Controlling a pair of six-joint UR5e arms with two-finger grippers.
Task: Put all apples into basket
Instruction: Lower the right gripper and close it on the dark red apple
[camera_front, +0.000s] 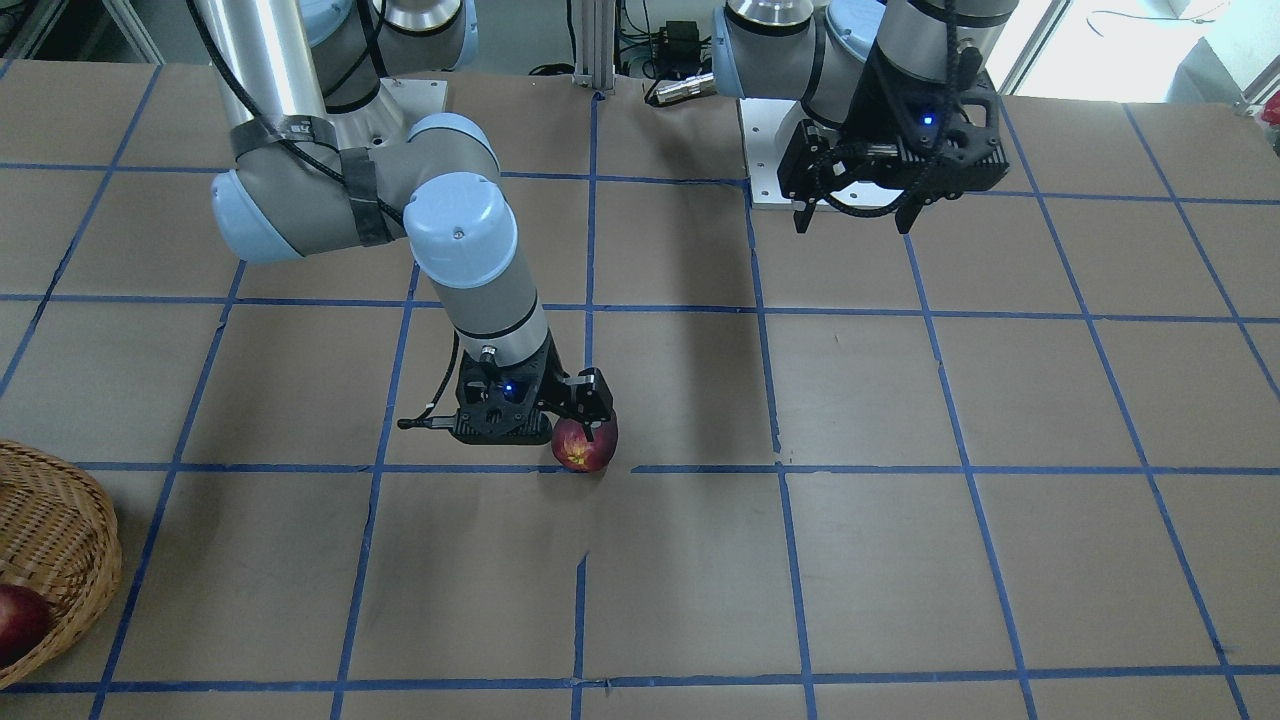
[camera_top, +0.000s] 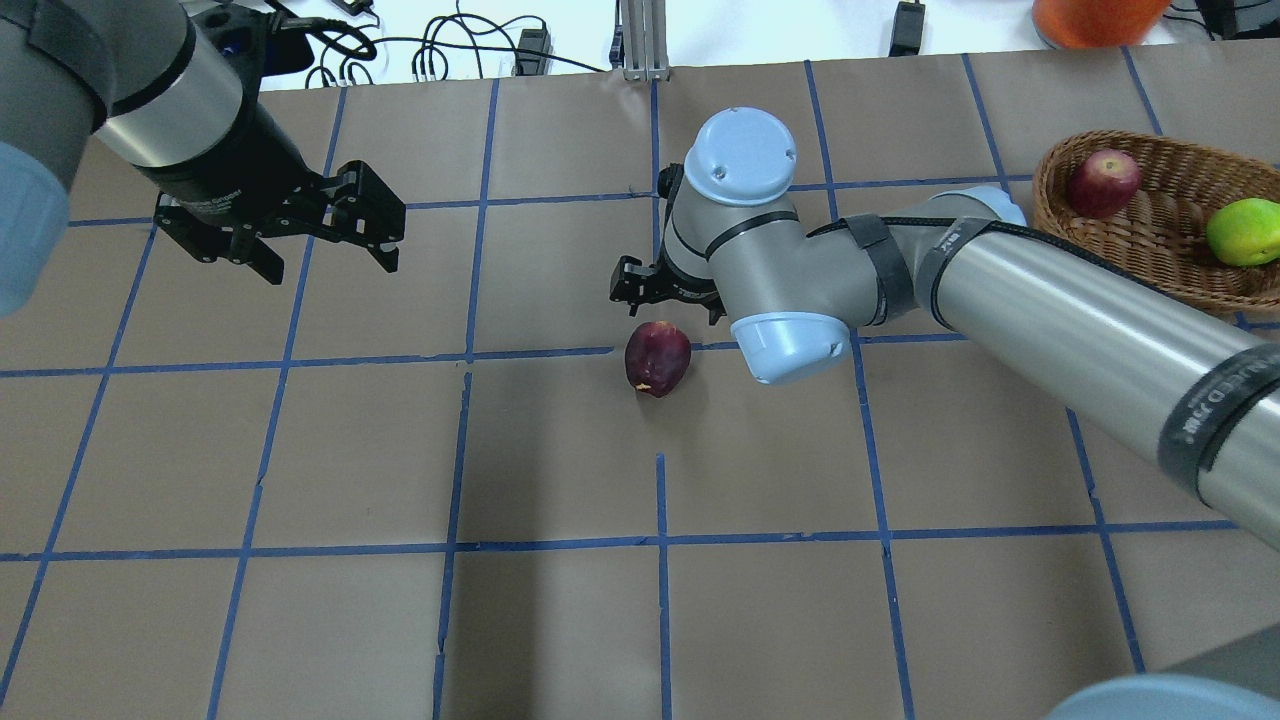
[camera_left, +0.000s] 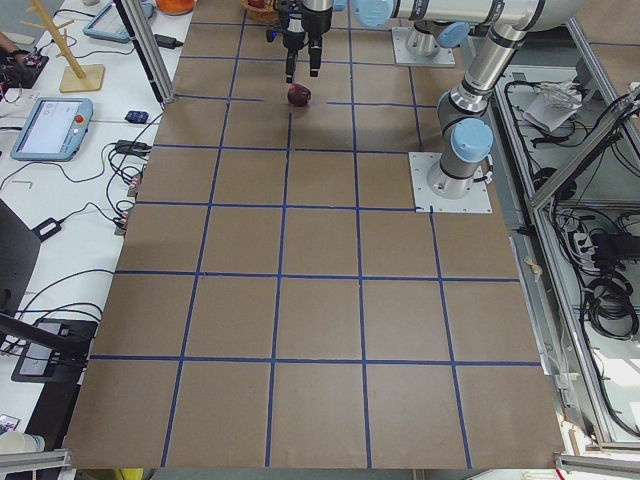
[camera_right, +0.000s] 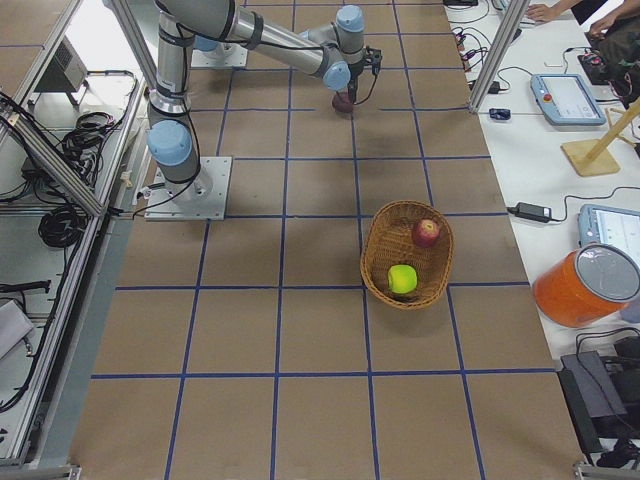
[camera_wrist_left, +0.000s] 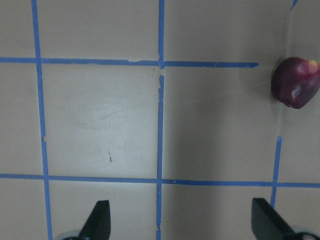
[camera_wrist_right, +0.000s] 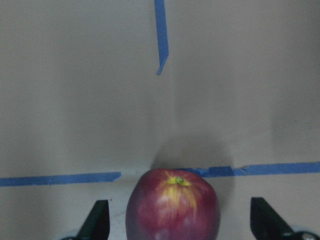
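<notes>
One dark apple (camera_top: 657, 358) sitting on desk (camera_top: 560, 450) below spread right claw (camera_wrist_right: 182, 218), red apple (camera_top: 1103, 183), green apple (camera_top: 1243, 231) lying in one basket (camera_top: 1150, 235), left claw (camera_wrist_left: 181, 220) hanging spread

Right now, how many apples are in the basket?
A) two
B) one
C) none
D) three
A: the basket holds one dark red apple and the yellow-green apple, while the second red apple sits out on the table.
</notes>
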